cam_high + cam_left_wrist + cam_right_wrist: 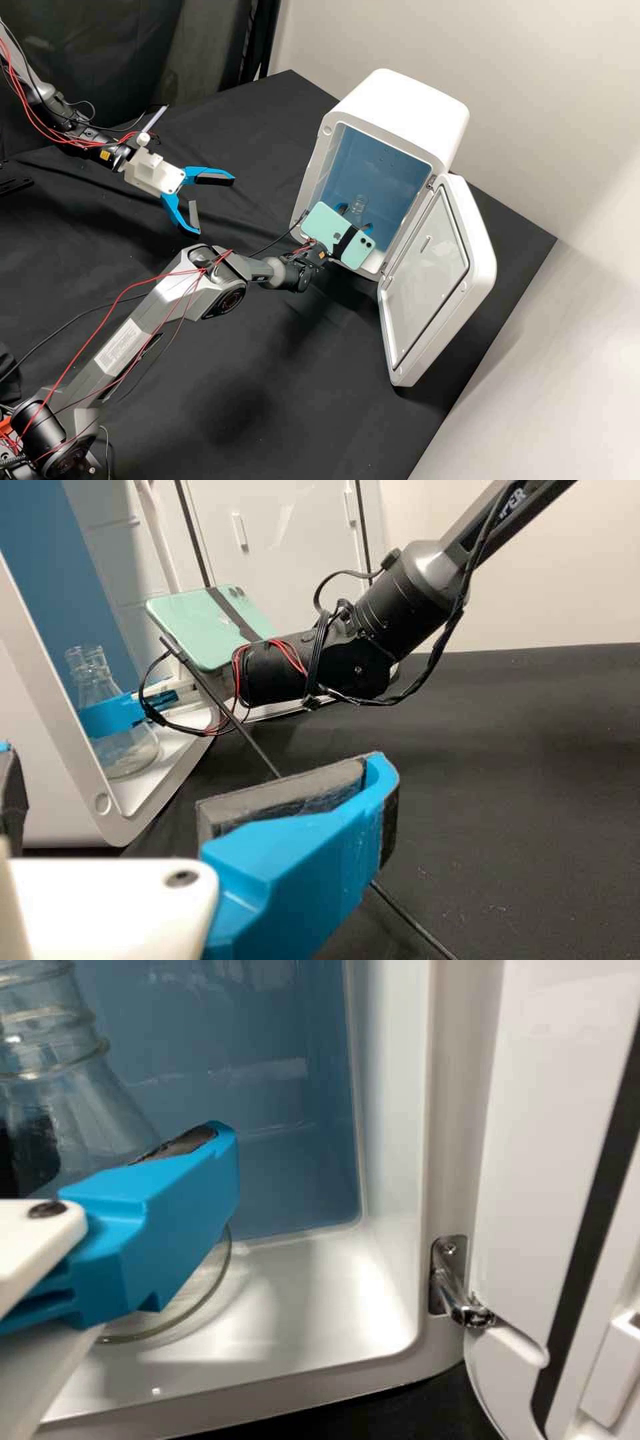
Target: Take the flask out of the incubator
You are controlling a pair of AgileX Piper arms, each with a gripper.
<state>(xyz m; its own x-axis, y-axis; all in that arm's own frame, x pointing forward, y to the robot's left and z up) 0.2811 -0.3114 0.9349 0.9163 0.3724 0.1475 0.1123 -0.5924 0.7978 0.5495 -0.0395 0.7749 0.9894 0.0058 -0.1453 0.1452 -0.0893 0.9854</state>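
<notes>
Standing in the white blue-lined incubator (pixel 400 107), the clear glass conical flask (pixel 60 1090) has the right jaws beside it, their grip impossible to tell; the left jaws gape wide.

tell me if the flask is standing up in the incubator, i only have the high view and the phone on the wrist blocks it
Observer: Yes. The left wrist view shows the flask upright on the floor of the incubator.
Operator: ok and where's the right end effector
Observer: In the right wrist view the right end effector is inside the chamber, close against the flask's lower body. Whether it grips, I cannot tell.
</notes>
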